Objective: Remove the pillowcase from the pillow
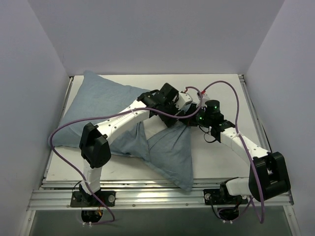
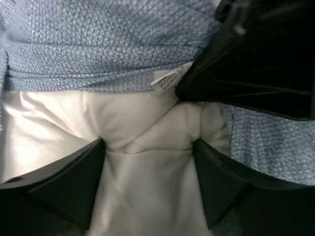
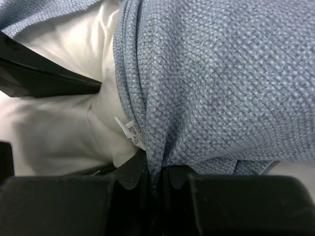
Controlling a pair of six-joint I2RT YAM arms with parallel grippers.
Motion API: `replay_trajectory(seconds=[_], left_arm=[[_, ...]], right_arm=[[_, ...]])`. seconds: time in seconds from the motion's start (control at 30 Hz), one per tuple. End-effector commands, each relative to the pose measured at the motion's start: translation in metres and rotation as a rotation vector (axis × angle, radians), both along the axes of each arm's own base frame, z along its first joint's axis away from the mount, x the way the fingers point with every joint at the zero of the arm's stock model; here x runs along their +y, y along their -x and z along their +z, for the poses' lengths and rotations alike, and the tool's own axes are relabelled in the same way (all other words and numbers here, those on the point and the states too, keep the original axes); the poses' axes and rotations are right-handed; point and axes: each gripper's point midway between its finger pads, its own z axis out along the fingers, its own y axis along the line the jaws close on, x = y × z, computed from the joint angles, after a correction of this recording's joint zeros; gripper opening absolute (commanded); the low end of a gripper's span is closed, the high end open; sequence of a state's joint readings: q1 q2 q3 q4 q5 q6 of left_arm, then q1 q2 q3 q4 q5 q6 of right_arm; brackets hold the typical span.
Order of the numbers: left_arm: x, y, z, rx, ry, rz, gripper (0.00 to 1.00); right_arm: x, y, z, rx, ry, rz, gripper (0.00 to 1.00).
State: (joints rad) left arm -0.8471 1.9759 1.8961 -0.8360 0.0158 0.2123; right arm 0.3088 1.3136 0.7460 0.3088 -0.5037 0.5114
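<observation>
At the middle of the white surface (image 1: 74, 169), a little toward 2 o'clock from its centre, the two arms meet over the bedding. The pillowcase (image 1: 98, 103) shows its plain pale blue-grey face. Its bulk lies plump toward 10 o'clock, near the far left corner. A flatter, creased part runs down toward 6 o'clock and ends in a point close to the near edge, between the two arm bases.

In the left wrist view, the left claw (image 2: 147, 147) stands wide, its two dark fingers (image 2: 64, 187) at 8 and 4 o'clock in the picture. The white cloth of the pillow (image 2: 142, 123) fills the gap between them and puckers into folds there. It touches both inner faces, but I cannot tell whether it is truly pinched. Above it, toward 12 o'clock, the hem of the pillowcase lies bunched across the pillow, and a small white printed tag (image 2: 170, 78) hangs from that hem. The dark body of the other claw fills the 2 o'clock corner, just beside the tag.

In the right wrist view, the right claw (image 3: 155, 174) is clamped narrow on a gathered fold of the pillowcase. The blue-grey weave rises out of the closed jaws and spreads across the picture toward 1 o'clock. The tag sits just beside that fold at 10 o'clock from the jaws, against bare white pillow. One finger of the left claw lies across the pillow toward 9 o'clock.

The pillow shows only in this opening where the hem is drawn back. From above, cloth and arms hide most of it.
</observation>
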Motion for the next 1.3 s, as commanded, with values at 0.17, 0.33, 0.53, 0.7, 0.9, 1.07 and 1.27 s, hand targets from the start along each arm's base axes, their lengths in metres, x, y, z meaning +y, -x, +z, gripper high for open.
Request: replay_trajectory(seconds=[0.17,0.33,0.53,0.7,0.9,1.07,1.27], left_arm=[[0.031,0.004,-0.051,0.149,-0.039,0.105,0.03],[0.055,-0.009,-0.016,0.059,0.036,0.199,0.02],[0.076,0.005,0.021,-0.023,0.106,0.233,0.02],[0.098,0.029,0.018,-0.003,0.085,0.228,0.02],[0.123,0.057,0.011,0.023,0.088,0.273,0.02],[0.134,0.063,0.027,-0.018,0.153,0.324,0.02],[0.150,0.082,0.037,-0.028,0.196,0.316,0.02]], right_arm=[[0.014,-0.017,0.075,-0.200,-0.041,0.039,0.00],[-0.020,-0.027,0.059,-0.142,0.092,-0.140,0.03],[-0.082,-0.033,0.044,-0.067,0.222,-0.392,0.08],[-0.144,-0.033,0.040,0.016,0.268,-0.596,0.04],[-0.159,-0.038,0.060,-0.002,0.215,-0.708,0.00],[-0.161,-0.043,0.063,0.000,0.195,-0.734,0.00],[-0.168,-0.045,0.072,0.006,0.192,-0.739,0.00]])
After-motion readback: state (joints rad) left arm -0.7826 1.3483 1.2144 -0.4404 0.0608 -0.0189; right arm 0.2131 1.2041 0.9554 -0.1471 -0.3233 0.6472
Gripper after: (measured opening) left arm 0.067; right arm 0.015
